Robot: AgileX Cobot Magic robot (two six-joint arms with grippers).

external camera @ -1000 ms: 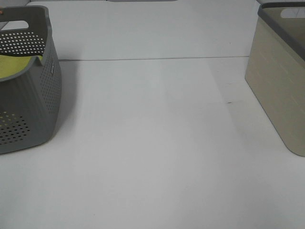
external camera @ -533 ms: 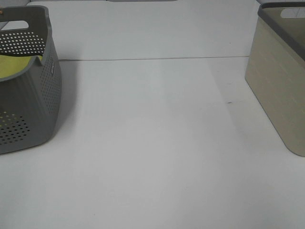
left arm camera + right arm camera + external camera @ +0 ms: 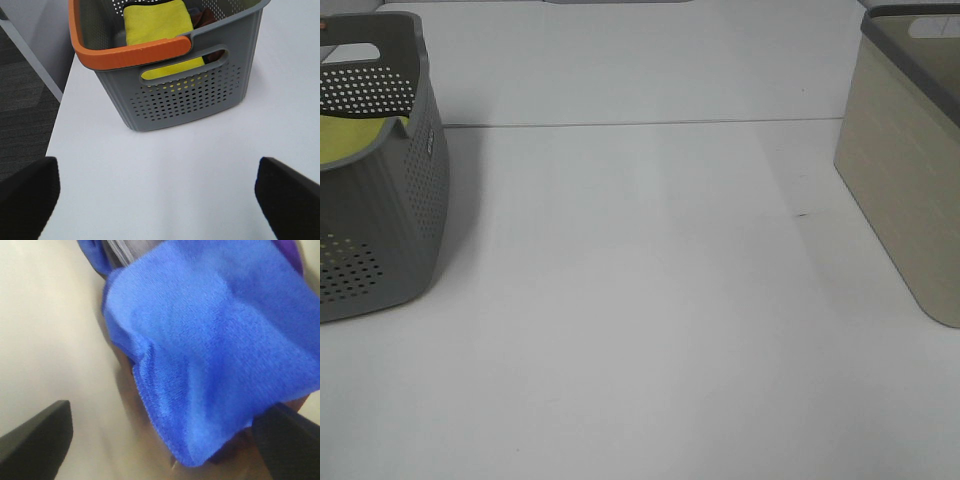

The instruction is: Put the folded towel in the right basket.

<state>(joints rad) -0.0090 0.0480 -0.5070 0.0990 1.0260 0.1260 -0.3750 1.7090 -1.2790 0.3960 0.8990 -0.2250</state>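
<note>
Placement is, as I judge it, at or near its end: my right wrist camera looks down at a blue towel (image 3: pixel 215 345) lying against a pale inner wall that I take for the right basket (image 3: pixel 900 180). The right gripper (image 3: pixel 165 440) has its jaws spread wide, one dark fingertip far to each side of the cloth's near corner, and nothing sits between them. The towel lies just ahead of those open jaws, apparently released, with some grey and purple fabric showing past it; how neatly it is folded I cannot tell at this closeness.

The next move, I reckon, is a straight lift of the right arm out of the basket without snagging the cloth or brushing the wall.

The left gripper (image 3: pixel 160 195) hangs over the bare white counter (image 3: pixel 640 300), jaws also wide and empty. Ahead of them stands the grey perforated basket (image 3: pixel 185 95) with its orange rim, holding a folded yellow towel (image 3: pixel 160 30) and something dark beside it. Neither arm shows in the high view.
</note>
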